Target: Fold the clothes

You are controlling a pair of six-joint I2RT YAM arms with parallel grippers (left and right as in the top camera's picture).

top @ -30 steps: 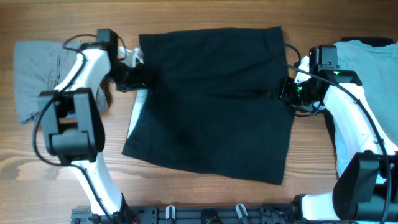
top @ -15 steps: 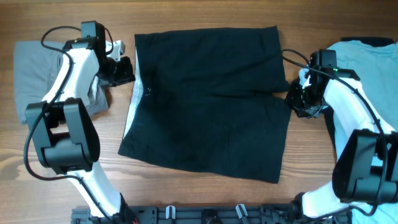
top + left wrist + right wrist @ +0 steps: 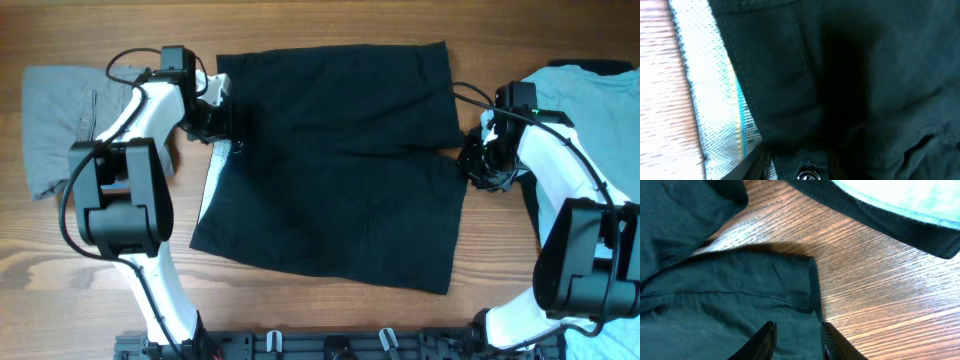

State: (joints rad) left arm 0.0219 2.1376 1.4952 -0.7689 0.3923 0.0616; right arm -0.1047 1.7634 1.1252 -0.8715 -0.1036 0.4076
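Black shorts [image 3: 340, 160] lie spread flat on the wooden table, with the waistband and its white mesh lining [image 3: 215, 170] at the left. My left gripper [image 3: 222, 118] sits at the waistband's upper left. In the left wrist view its fingers [image 3: 797, 167] are apart, with black fabric and a metal button [image 3: 807, 175] between them. My right gripper [image 3: 478, 165] is at the right leg hem. In the right wrist view its fingers [image 3: 797, 342] are open, straddling the hem corner [image 3: 810, 285].
A folded grey garment [image 3: 60, 120] lies at the far left. A light teal garment [image 3: 590, 110] lies on a dark one at the far right and also shows in the right wrist view [image 3: 900, 195]. Bare wood [image 3: 300, 310] lies in front of the shorts.
My left gripper drew left off the shorts, then came back right onto the waistband. My right gripper slid off the cloth to the right hem. The shorts now lie slightly further left.
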